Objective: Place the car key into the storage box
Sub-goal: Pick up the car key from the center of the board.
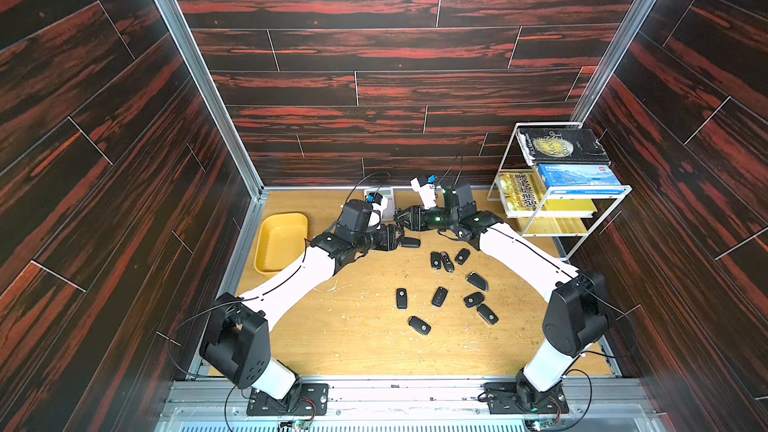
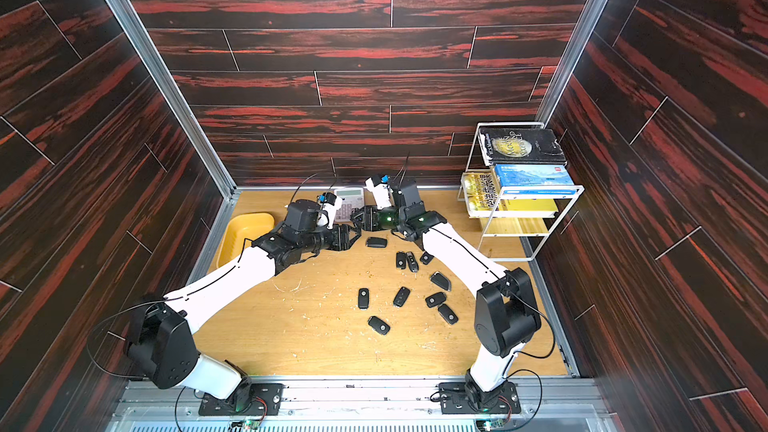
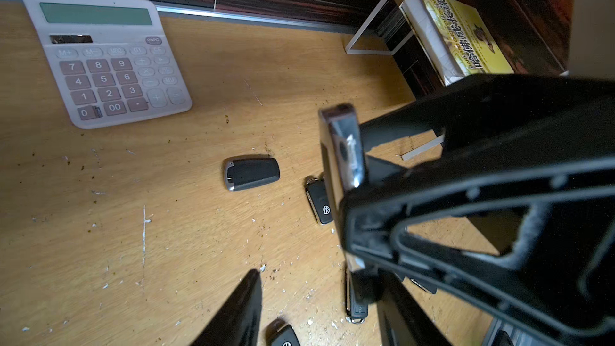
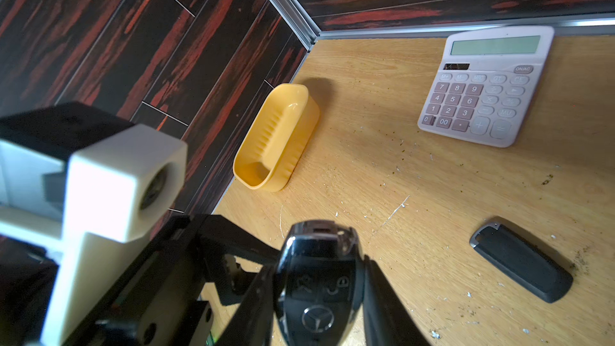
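My right gripper (image 4: 317, 266) is shut on a black car key (image 4: 319, 281) with chrome edges and a star logo, and holds it above the table's back middle. In the left wrist view that key (image 3: 342, 151) stands on edge in the right gripper's fingers. My left gripper (image 3: 319, 281) is open, its fingertips spread wide around the key's near end without clasping it. In both top views the two grippers (image 1: 400, 234) (image 2: 353, 222) meet tip to tip. The yellow storage box (image 1: 282, 243) (image 4: 276, 138) lies empty by the left wall, behind the left arm.
A black key fob (image 1: 410, 242) (image 3: 251, 173) lies just below the grippers. Several more keys (image 1: 436, 297) are scattered mid-table. A white calculator (image 3: 106, 58) sits by the back wall. A white wire book rack (image 1: 557, 189) with books stands at the back right.
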`<control>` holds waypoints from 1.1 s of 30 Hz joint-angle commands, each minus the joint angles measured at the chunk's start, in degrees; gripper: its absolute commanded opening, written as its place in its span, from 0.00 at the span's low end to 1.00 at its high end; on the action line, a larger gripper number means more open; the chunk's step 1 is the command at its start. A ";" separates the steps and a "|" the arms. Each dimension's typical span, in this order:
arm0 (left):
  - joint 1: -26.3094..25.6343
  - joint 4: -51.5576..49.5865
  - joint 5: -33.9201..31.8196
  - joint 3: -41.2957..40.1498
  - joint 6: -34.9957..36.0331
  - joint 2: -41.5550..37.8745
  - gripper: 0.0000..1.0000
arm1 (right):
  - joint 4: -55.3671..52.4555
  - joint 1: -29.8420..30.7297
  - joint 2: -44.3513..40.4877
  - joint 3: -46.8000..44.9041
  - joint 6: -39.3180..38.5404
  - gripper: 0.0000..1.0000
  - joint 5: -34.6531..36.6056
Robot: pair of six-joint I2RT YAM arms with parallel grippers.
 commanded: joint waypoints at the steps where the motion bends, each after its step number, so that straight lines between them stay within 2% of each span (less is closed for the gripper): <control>1: -0.30 1.60 -0.50 1.78 -1.98 0.51 0.57 | 1.28 0.50 -2.07 -0.53 0.35 0.29 0.67; 5: -0.98 3.47 -1.46 1.23 -3.22 -0.08 0.54 | 1.78 0.53 -2.08 -1.01 0.68 0.29 0.90; 7: -1.35 4.43 -2.29 0.79 -3.23 -0.68 0.46 | 2.61 0.53 -2.42 -1.80 1.30 0.28 1.15; 11: -1.80 7.69 -3.46 -1.65 -3.54 -1.82 0.38 | 3.73 0.53 -2.49 -1.99 3.69 0.28 0.76; 25: -3.03 18.05 -6.24 -10.16 -2.43 -6.20 0.37 | 5.71 0.53 -1.07 1.13 11.34 0.28 -3.49; 33: -3.91 23.07 -9.50 -15.18 1.57 -11.45 0.37 | 5.95 0.53 -0.89 1.40 14.22 0.28 -5.26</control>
